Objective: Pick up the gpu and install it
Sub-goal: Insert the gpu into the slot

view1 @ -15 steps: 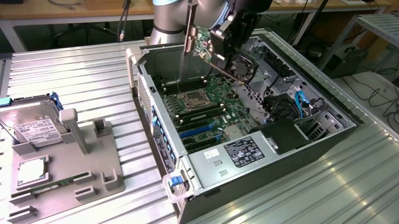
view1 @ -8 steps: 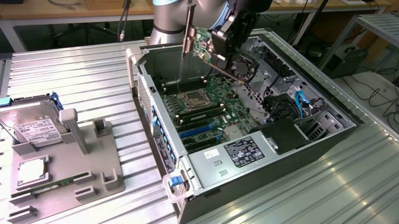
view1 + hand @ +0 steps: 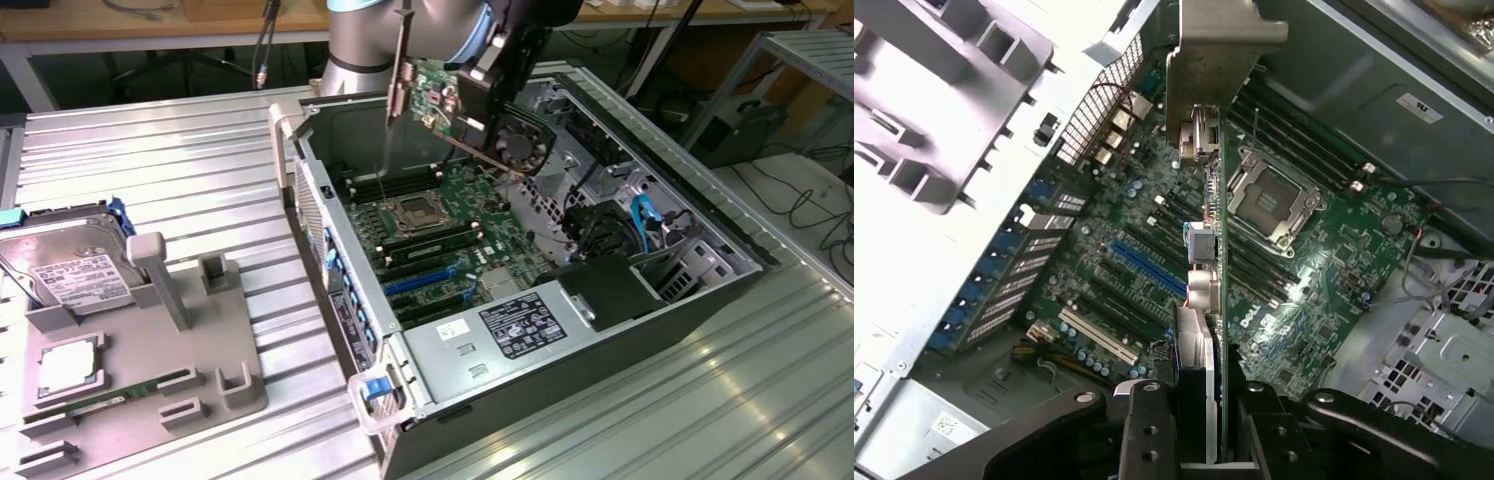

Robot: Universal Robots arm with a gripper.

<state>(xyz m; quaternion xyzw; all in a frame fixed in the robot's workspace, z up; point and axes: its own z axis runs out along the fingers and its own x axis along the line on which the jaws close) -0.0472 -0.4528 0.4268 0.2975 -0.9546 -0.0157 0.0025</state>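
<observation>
The gpu (image 3: 438,98) hangs on edge above the open computer case (image 3: 694,285), over the far end of the motherboard (image 3: 461,235). It is a green circuit card with a black fan and a pale metal bracket strip (image 3: 398,85) along one end. My gripper (image 3: 487,85) is shut on it from above. In the wrist view my gripper (image 3: 1204,425) clamps the card (image 3: 1216,300) edge-on between two black fingers (image 3: 1144,430), with the bracket (image 3: 1219,60) at the far end. Below it lie the processor socket (image 3: 1269,205) and a blue card slot (image 3: 1144,265).
A grey fixture (image 3: 147,340) on the ribbed metal table at the exterior view's left holds a silver hard drive (image 3: 67,265), a memory stick (image 3: 120,395) and a processor (image 3: 67,365). Inside the case are a labelled power supply (image 3: 527,325) and blue cables (image 3: 641,220).
</observation>
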